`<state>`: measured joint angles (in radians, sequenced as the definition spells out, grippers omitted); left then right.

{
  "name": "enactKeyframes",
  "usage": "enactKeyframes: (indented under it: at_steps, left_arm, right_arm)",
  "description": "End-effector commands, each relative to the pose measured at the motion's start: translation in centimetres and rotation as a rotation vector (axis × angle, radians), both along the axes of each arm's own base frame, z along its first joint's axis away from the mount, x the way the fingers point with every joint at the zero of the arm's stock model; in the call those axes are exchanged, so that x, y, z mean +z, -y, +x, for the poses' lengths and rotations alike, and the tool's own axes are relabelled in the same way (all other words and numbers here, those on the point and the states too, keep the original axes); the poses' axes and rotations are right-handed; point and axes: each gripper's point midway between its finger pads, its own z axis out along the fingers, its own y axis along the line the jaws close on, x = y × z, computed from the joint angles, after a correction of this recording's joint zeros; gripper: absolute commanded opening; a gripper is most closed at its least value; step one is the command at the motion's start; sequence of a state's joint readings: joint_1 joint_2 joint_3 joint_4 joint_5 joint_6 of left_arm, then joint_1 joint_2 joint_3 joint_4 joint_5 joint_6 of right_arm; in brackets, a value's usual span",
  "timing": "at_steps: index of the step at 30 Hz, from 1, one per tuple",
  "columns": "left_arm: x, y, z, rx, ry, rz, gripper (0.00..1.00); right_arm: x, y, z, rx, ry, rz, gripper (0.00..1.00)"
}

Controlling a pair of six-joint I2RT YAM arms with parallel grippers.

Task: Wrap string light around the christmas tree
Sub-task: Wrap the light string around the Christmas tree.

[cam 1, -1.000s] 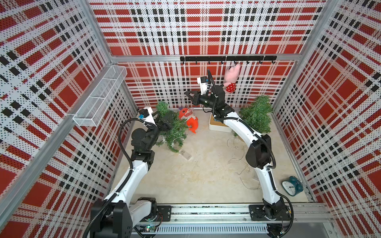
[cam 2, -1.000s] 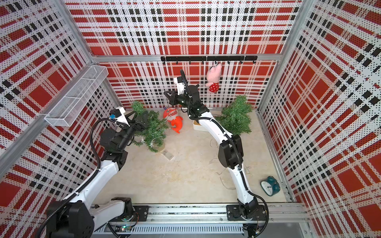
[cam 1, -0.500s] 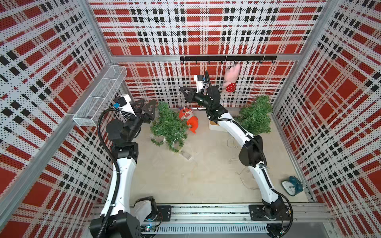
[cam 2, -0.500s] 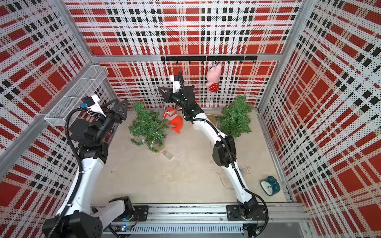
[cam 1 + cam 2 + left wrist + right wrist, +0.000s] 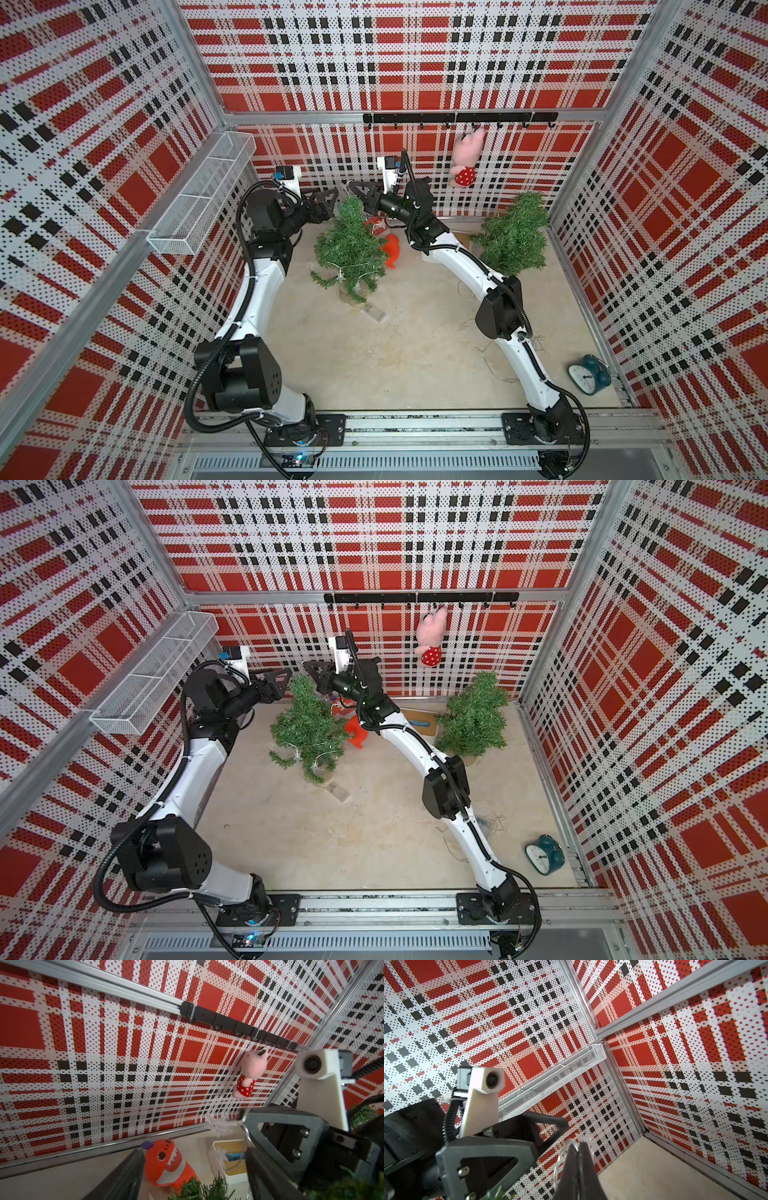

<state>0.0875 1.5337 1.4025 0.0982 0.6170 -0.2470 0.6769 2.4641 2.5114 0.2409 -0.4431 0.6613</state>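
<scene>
One christmas tree point(image 5: 347, 245) stands far, left of centre on the counter point(image 5: 374, 353), string light point(image 5: 341, 272) looped over its lower branches. At the treetop's right, the right fingers point(image 5: 355, 188) are closed tight on the light's clear wire. At its left, the left fingers point(image 5: 488, 1148) gape wide, empty. A second tree point(image 5: 513, 237) stands far right.

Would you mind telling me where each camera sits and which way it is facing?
Top views: overhead in front, looking down on the tree; both arms, left hand and right hand at its top.
Left wrist: faces back wall and pink plush; its open fingers show.
Right wrist: faces the corner basket; hand shut on string light.
Shared: each wrist view shows the opposite hand.
</scene>
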Motion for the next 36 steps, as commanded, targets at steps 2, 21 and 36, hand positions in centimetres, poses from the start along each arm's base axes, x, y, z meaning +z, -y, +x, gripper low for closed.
enactKeyframes:
  at_steps: [2, 21, 36]
  left_arm:
    - [-0.6, 2.5, 0.2, -0.093, -0.016, 0.026, 0.79]
    - [-0.5, 0.7, -1.3, -0.139, 0.014, -0.150, 0.03]
    - [-3.5, -4.4, -3.6, 0.152, -0.043, -0.171, 0.00]
  right_arm:
    - [0.4, -0.9, -0.6, -0.003, 0.058, 0.019, 0.00]
    - [1.0, -1.7, -2.7, 0.037, 0.102, 0.006, 0.00]
    - [1.8, 2.1, -2.6, 0.000, 0.071, -0.021, 0.53]
